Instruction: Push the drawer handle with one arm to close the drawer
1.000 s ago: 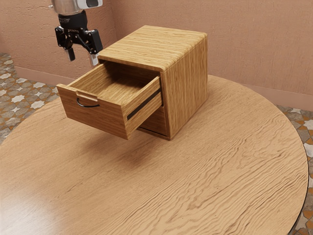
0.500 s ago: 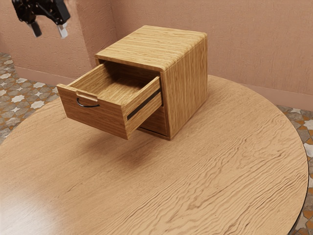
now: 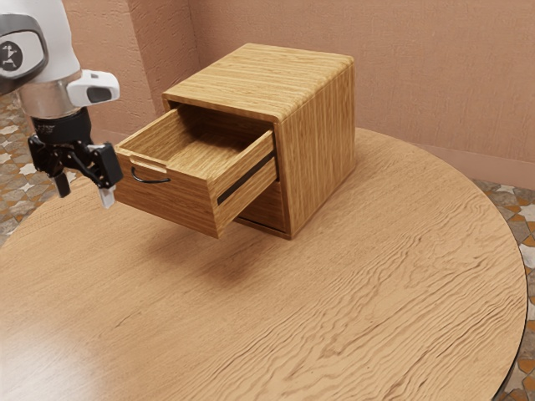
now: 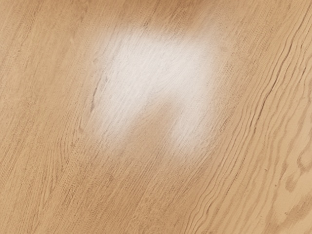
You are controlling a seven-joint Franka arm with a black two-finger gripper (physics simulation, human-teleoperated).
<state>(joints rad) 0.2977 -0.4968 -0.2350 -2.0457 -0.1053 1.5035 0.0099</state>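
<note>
And here's the upper drawer [image 3: 171, 203], well out of its cabinet [image 3: 318, 146], jutting toward eight o'clock in the exterior view and hanging over the tabletop [image 3: 334, 292]. The cabinet sits flat there, its open side facing the approach, so a push on the drawer's front has a straight run inward, toward two o'clock.

The arm [image 3: 52, 50] comes in at nine o'clock of the drawer, and the fingers [image 3: 107, 197] point down beside its near corner. They're standing apart with nothing between them, and that suits this job: it's a shove that's wanted, no grip needed. The curved handle [image 3: 150, 178] is on the drawer's front, just toward two o'clock of those tips. Are they touching the wood? Can't tell from here; they overlap the corner in the exterior view.

The wrist view looks down onto wood grain with a pale glare, fitting a hand held upright outside the drawer. That looks like the setup stage, with the closing still to do. Next, I'd want the tips lined up with the handle, then driven inward; catch only the corner and the drawer could skew or bind, or the fingers slip past.
</note>
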